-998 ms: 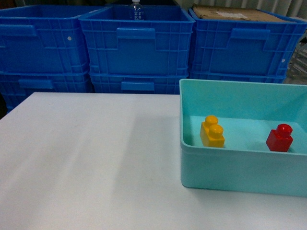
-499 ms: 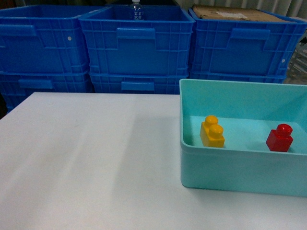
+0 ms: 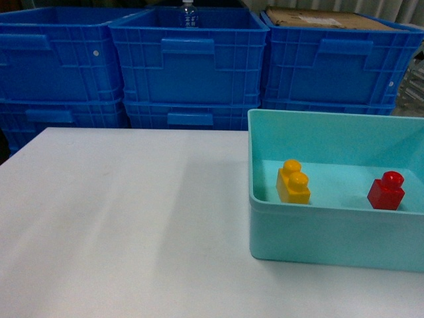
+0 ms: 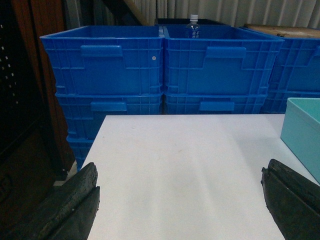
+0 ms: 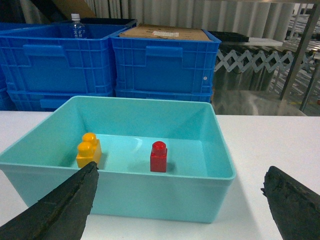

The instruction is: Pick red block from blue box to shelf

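Right gripper jaws spread wide; ahead, blue box open-topped, near wall intervening, yellow brick left of red block.

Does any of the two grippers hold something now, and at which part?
Nothing is held. The left gripper and the right gripper are both open and empty. The red block stands untouched in the blue box.

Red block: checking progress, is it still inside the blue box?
Inside. The red block stands upright on the floor of the blue box, apart from the yellow brick; no gripper touches it.
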`<state>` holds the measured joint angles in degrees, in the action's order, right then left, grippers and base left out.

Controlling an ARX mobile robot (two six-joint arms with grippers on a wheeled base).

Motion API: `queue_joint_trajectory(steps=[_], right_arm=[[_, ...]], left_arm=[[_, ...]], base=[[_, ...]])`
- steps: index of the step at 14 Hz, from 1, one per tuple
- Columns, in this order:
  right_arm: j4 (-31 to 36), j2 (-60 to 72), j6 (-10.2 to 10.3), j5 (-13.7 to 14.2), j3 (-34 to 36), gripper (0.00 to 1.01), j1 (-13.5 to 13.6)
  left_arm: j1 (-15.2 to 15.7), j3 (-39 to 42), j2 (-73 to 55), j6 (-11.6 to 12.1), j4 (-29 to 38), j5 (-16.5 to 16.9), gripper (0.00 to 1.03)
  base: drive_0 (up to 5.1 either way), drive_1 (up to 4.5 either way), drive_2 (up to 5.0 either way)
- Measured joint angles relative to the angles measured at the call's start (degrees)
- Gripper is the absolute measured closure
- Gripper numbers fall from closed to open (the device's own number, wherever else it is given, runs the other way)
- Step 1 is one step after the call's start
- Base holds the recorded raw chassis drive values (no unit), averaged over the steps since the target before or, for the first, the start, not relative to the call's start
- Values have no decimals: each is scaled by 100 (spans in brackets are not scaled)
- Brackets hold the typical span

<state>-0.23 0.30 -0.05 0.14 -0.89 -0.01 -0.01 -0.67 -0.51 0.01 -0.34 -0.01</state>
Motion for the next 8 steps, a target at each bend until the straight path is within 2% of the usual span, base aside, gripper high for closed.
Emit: queue_joint_trajectory(steps=[8], right_arm=[[-2, 0, 0, 0, 0, 3, 0]], left_arm=[[0, 0, 0, 0, 0, 0, 5]], base=[[0, 0, 0]])
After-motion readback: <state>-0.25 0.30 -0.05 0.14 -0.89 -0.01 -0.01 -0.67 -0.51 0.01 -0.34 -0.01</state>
